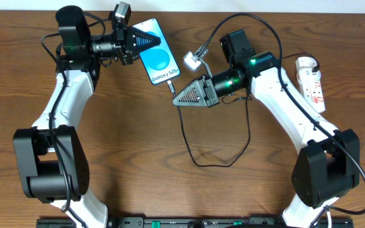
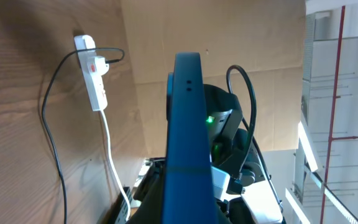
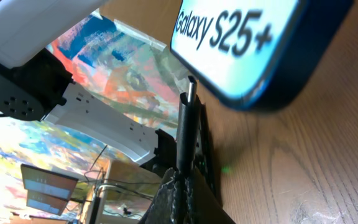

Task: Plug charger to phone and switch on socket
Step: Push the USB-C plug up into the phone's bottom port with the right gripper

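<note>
1. Phone (image 1: pixel 158 60), overhead view: screen up and lit, left gripper (image 1: pixel 154 42) clamped on its top end. Right gripper (image 1: pixel 175 97) is pinched on the charger (image 1: pixel 172 87) near its plug. Socket (image 1: pixel 312 79) sits far right, well apart.
2. Left wrist: phone (image 2: pixel 185 155) seen edge-on between the jaws, socket (image 2: pixel 92 78) far off.
3. Right wrist: charger (image 3: pixel 188 112) tip is just beside the phone (image 3: pixel 241 43) bottom edge, not inserted.
</note>
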`<action>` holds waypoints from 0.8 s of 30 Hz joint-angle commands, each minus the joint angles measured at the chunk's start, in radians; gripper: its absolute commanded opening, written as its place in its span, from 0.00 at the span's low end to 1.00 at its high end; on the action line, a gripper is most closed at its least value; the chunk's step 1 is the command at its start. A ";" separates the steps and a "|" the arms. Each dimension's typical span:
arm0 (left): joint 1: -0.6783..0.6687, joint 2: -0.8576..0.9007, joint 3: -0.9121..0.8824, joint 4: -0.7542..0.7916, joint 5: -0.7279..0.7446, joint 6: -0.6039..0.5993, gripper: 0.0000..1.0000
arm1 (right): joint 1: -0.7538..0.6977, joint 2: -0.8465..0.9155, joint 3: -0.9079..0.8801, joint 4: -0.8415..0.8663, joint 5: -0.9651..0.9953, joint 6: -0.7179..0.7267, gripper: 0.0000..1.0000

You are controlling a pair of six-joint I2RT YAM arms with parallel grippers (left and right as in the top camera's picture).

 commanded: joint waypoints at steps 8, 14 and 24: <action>-0.007 -0.040 0.012 0.010 0.027 -0.006 0.07 | -0.006 -0.010 -0.004 -0.001 -0.035 0.011 0.01; -0.007 -0.040 0.012 0.010 0.027 -0.006 0.08 | 0.002 -0.010 -0.005 -0.002 -0.036 0.011 0.01; -0.007 -0.040 0.012 0.010 0.027 -0.006 0.08 | 0.012 -0.010 -0.005 -0.012 -0.032 0.011 0.01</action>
